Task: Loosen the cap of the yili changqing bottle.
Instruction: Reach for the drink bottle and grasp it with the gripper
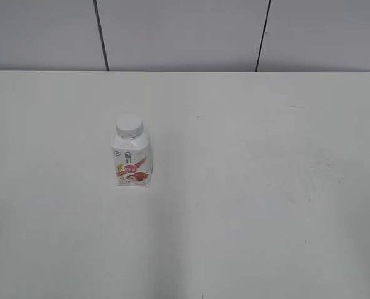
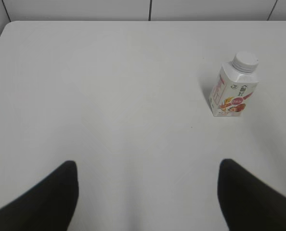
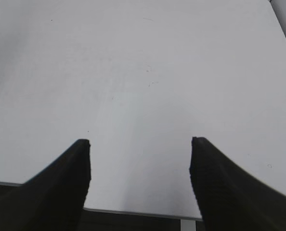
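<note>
Both grippers are spread and hold nothing; the left gripper (image 2: 148,192) is nearer: the upright yili changqing bottle (image 2: 233,91) with the cap (image 2: 244,61) stands ahead, to its right.

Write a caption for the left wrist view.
Open left hand hovers over the table; capped bottle stands upright ahead.

bottle (image 1: 132,161) upright on table (image 1: 266,187), left of centre
</note>
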Robot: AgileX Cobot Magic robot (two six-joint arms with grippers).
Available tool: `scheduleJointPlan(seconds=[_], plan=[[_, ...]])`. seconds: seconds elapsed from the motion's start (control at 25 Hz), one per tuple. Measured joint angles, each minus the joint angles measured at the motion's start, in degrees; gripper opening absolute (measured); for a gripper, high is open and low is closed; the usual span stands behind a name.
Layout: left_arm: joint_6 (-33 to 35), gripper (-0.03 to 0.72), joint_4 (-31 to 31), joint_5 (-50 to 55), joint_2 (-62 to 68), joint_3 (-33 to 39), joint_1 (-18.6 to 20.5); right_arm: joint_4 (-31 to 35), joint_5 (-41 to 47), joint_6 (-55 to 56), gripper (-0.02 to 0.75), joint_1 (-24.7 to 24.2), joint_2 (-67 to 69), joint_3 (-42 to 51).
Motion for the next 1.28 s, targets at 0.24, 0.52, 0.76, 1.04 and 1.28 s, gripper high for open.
scheduleJointPlan(seconds=[0.24,0.52,0.76,1.04,1.28], plan=[[0.0,0.544,0.0,0.0,0.0,0.0,0.0,0.0,0.0,0.0,0.515,0.0,0.0,0.0],[0.0,0.544,0.0,-0.3,0.0,-0.1,0.0,0.0,0.0,0.0,0.515,0.0,0.0,0.0],[0.0,0.544,0.4,-6.5,4.8,-4.3,0.0,0.0,0.0,0.0,0.515,0.0,0.0,0.0],[0.0,0.544,-1.0,-24.5,20.9,-5.1,0.0,0.0,0.0,0.0,0.515,0.0,0.0,0.0],[0.0,0.544,-2.4,-39.9,34.3,-5.3,0.0,0.0,0.0,0.0,0.515,0.0,0.0,0.0]])
